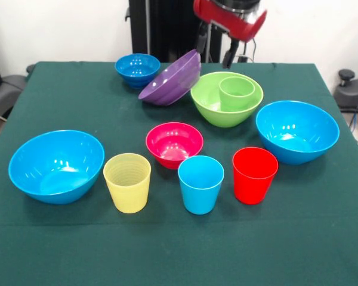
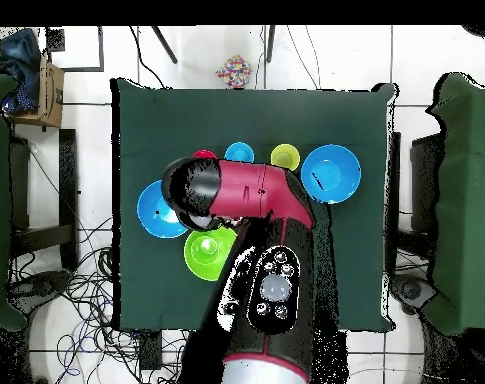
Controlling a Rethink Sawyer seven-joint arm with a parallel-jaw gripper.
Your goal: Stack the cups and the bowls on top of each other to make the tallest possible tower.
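- From the front camera I see the hand (image 1: 216, 56) hanging at the top of the picture, above the far side of the counter (image 1: 322, 238), over the gap between the purple bowl (image 1: 172, 79) and the lime-green bowl (image 1: 226, 99). Two dark fingers point down with a clear gap between them, gripping nothing.
- The green cup (image 1: 237, 93) stands upright inside the lime-green bowl; that pair is all there is of the tower.
- The purple bowl is tilted on its side, its mouth facing up and to the left, and it rests against the small dark blue bowl (image 1: 137, 69) behind it. Whether its right edge touches the lime-green bowl I cannot tell.
- The small pink-red bowl (image 1: 174, 144) sits upright near the middle of the counter.
- One large light blue bowl (image 1: 56, 166) sits at the picture's left, the other large blue bowl (image 1: 297, 131) at the right, both upright and empty.
- Along the near row stand three cups, mouths up and apart from each other: the pale yellow cup (image 1: 127, 182), the light blue cup (image 1: 200, 184) and the red cup (image 1: 254, 175).
- From overhead, the arm (image 2: 241, 195) covers the centre of the counter and hides the hand, so only part of the layout shows there.
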